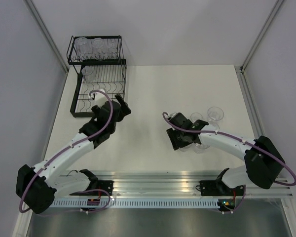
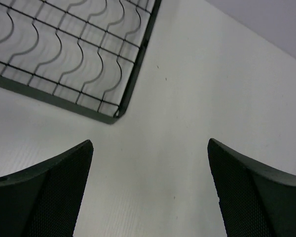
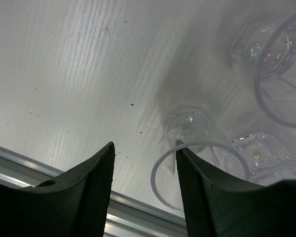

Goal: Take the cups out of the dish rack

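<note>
My right pincer (image 3: 144,148), half parted around a clear cup (image 3: 187,128)'s rim, leaves it upright among the other unloaded cups (image 3: 266,49) on the right.

1. We're looking at a robotics lab cell here: plain pale wall panels (image 1: 187,29) are closing in a white tabletop (image 1: 153,89).
2. An aluminium rail (image 1: 158,178) is running along the near edge, carrying the left arm (image 1: 69,148) and right arm (image 1: 227,140).
3. A dish rack (image 1: 96,61) is standing at the far left corner as a household prop.

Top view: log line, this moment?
left claw open by dish rack | right claw open at table cups | rack holds cups
</note>
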Action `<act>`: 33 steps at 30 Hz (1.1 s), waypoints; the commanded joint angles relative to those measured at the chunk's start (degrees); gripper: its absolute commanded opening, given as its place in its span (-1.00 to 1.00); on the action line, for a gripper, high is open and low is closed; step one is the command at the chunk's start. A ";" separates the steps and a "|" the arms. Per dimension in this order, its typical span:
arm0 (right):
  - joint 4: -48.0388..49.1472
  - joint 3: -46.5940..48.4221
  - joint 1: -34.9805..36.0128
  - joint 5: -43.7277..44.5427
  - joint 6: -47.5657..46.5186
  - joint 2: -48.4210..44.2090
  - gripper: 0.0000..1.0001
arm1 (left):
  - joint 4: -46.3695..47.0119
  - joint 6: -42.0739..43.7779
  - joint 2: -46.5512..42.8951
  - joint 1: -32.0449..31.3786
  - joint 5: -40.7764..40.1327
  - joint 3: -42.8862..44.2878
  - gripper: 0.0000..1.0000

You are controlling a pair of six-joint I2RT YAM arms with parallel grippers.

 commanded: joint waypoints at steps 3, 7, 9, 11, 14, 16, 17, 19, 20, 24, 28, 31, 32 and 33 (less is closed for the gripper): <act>4.96 2.86 0.79 -6.71 -1.46 -4.65 0.39 | 6.73 7.43 4.30 10.42 1.80 10.61 0.99; 6.72 3.48 1.06 -9.98 -1.81 -7.90 0.95 | 7.36 15.08 17.19 14.75 0.58 27.18 1.00; 7.68 3.39 1.06 -11.30 -1.81 -8.61 0.96 | 6.75 19.64 21.87 16.68 0.57 33.36 1.00; 8.65 2.87 1.06 -11.91 -1.46 -9.40 0.96 | 5.87 22.46 28.53 17.56 1.09 41.36 1.00; 9.62 1.55 1.15 -12.18 -1.11 -9.84 0.96 | 3.85 27.47 34.53 19.15 0.84 51.01 0.99; 10.23 0.15 1.15 -12.35 -0.94 -10.37 0.96 | 2.19 31.34 40.07 20.03 -0.65 57.61 0.99; 10.58 -0.21 1.06 -12.44 -0.76 -10.46 0.96 | 1.31 32.40 42.18 20.38 -1.01 59.83 0.99; 11.11 -1.43 1.15 -12.97 -0.50 -10.81 0.96 | 0.77 35.21 46.91 21.78 -0.93 63.26 0.99; 11.46 -1.79 1.15 -13.06 -0.15 -11.16 0.96 | -0.19 36.09 48.25 22.83 -0.75 66.41 0.99; 11.91 -2.50 1.23 -13.23 -0.06 -11.60 0.96 | -0.37 38.64 53.35 24.86 1.00 71.35 0.99; 11.56 -2.58 1.23 -13.15 -0.32 -11.69 0.96 | -0.11 40.41 56.61 26.53 3.45 74.96 1.00; 11.03 -2.32 1.15 -12.80 -0.49 -11.16 0.96 | 1.21 41.99 58.45 27.67 5.92 75.84 1.00; 10.85 -2.23 1.15 -12.71 -0.49 -11.16 0.96 | 1.64 42.42 59.24 27.94 6.54 75.93 1.00; 10.68 -2.23 1.15 -12.53 -0.58 -11.07 0.96 | 1.91 42.69 59.68 28.46 7.07 75.93 1.00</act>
